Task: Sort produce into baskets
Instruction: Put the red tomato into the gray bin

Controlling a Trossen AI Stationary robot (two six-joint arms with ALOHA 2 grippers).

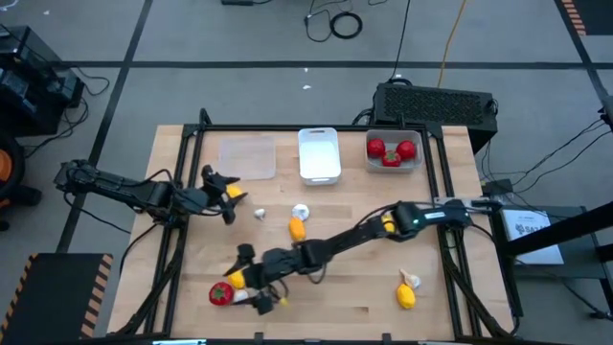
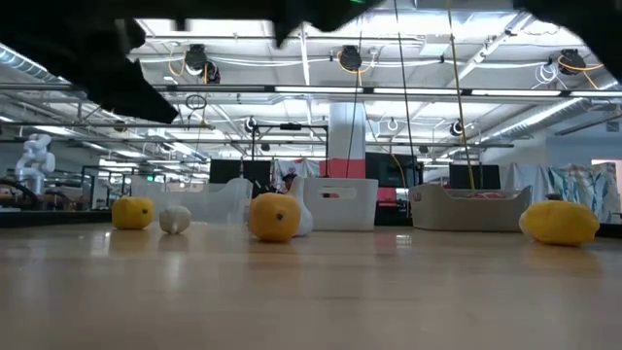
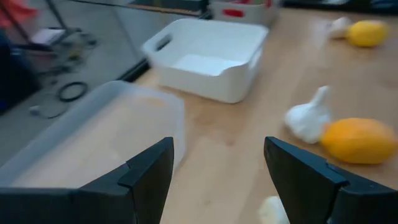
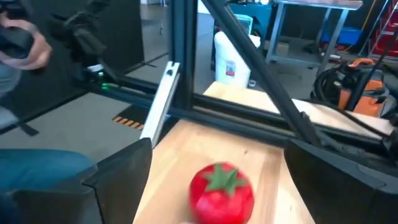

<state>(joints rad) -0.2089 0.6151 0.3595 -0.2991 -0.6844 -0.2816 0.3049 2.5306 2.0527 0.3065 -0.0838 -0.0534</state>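
Right claw (image 1: 251, 287), fingers spread and empty, well above wooden surface (image 1: 354, 287); round red tomato with green top (image 4: 221, 191) dead ahead between fingers. Left claw (image 3: 217, 180) spread, moving near clear tray (image 3: 93, 137).

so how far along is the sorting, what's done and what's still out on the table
Done: three tomatoes sit in the grey-white tray. In hand: the right gripper, open, is at a loose tomato; the left gripper, open, moves near the clear tray. Left: that tomato, several lemons and garlic bulbs on the table; the white tray and the clear tray look empty.
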